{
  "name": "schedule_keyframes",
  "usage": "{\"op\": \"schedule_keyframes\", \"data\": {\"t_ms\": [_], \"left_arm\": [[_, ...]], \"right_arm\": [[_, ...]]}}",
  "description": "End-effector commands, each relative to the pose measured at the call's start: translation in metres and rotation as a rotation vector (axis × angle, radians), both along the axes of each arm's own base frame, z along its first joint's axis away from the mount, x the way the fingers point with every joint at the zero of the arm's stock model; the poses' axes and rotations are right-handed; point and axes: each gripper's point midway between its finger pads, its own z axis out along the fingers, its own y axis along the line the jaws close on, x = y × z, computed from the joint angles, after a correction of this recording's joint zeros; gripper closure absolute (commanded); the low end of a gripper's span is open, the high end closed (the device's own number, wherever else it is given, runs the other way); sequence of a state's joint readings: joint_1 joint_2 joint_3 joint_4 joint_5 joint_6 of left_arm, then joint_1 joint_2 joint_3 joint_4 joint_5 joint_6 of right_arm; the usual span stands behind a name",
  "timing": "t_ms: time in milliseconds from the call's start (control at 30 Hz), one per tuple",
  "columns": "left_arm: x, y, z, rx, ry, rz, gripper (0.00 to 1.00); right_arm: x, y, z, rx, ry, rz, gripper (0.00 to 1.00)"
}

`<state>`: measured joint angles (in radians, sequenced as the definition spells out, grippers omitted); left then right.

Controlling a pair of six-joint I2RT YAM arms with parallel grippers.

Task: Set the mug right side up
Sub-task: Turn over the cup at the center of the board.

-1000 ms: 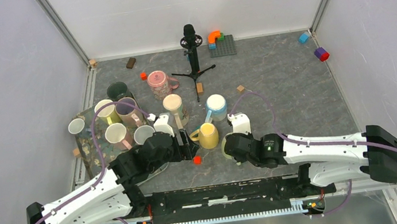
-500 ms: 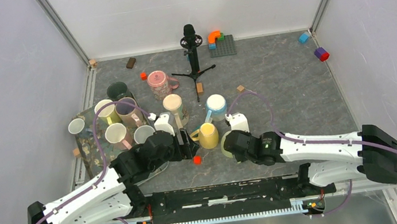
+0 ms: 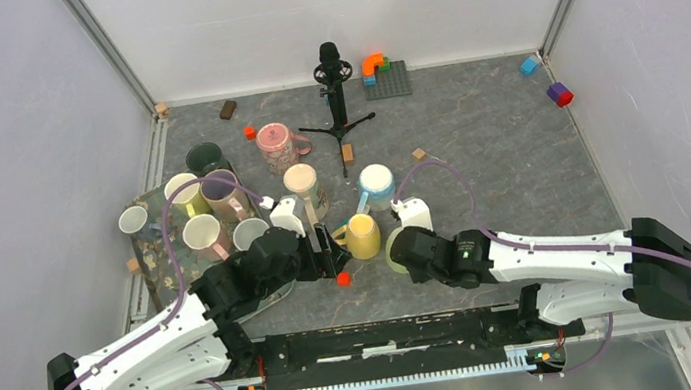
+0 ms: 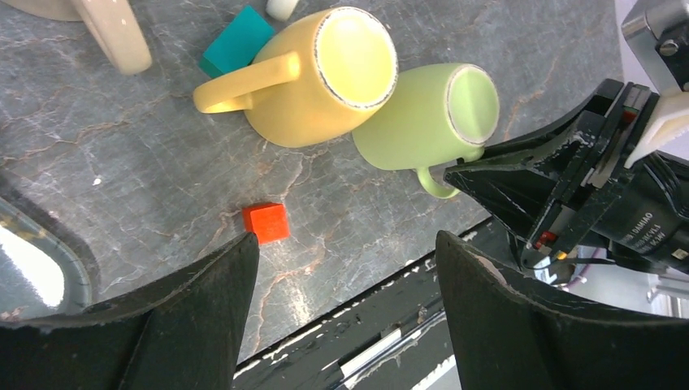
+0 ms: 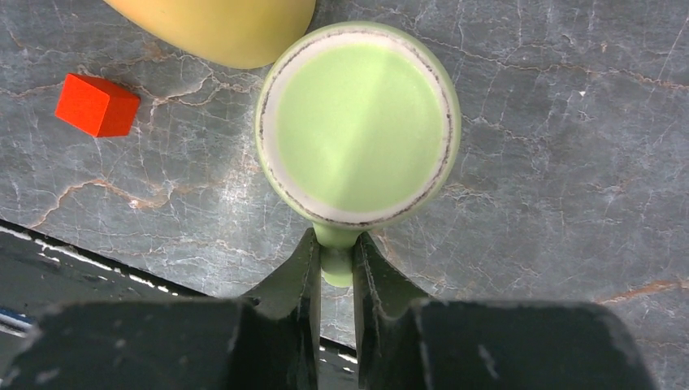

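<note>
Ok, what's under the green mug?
Only the grey table shows around the green mug, which stands base up. Its mouth faces down, so anything inside or beneath is hidden.

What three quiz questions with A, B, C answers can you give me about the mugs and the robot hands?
1. Where is the red cube?
A. inside a mug
B. on the table, near the yellow mug
C. on a gripper

2. What colour is the mug whose handle the right gripper pinches?
A. green
B. pink
C. blue

3. How does the green mug stand?
A. right side up
B. on its side
C. bottom up

Answers:
1 B: the left wrist view shows the cube on bare stone, a little way in front of the yellow mug.
2 A: the right wrist view shows both fingers closed on the green handle.
3 C: its flat base with the unglazed ring faces up.
</note>
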<state>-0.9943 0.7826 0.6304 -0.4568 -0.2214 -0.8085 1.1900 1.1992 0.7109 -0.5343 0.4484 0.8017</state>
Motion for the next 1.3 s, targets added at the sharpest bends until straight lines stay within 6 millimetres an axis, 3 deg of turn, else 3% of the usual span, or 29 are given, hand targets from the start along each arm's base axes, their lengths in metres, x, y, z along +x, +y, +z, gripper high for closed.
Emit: {"op": "schedule_keyframes", "data": {"t_ms": [0, 533, 700, 933, 1267], "left_arm": [[-0.003, -0.013, 0.013, -0.112, 0.001, -0.026, 0.14], [-0.016, -0.048, 0.015, -0.302, 0.070, -0.115, 0.14], [-0.021, -0.060, 0.019, -0.390, 0.102, -0.163, 0.14], [-0.017, -0.073, 0.050, -0.544, 0.081, -0.229, 0.13], [-0.006, -0.082, 0.090, -0.836, 0.086, -0.253, 0.14]], "right_arm": [[0.006, 0.001, 0.018, 0.059, -0.050, -0.004, 0.99], [0.019, 0.004, 0.066, 0.186, -0.171, -0.011, 1.00], [0.030, 0.013, 0.110, 0.314, -0.245, -0.019, 1.00], [0.039, 0.022, 0.182, 0.483, -0.356, -0.015, 1.00], [0.040, 0.049, 0.259, 0.784, -0.465, 0.041, 1.00]]}}
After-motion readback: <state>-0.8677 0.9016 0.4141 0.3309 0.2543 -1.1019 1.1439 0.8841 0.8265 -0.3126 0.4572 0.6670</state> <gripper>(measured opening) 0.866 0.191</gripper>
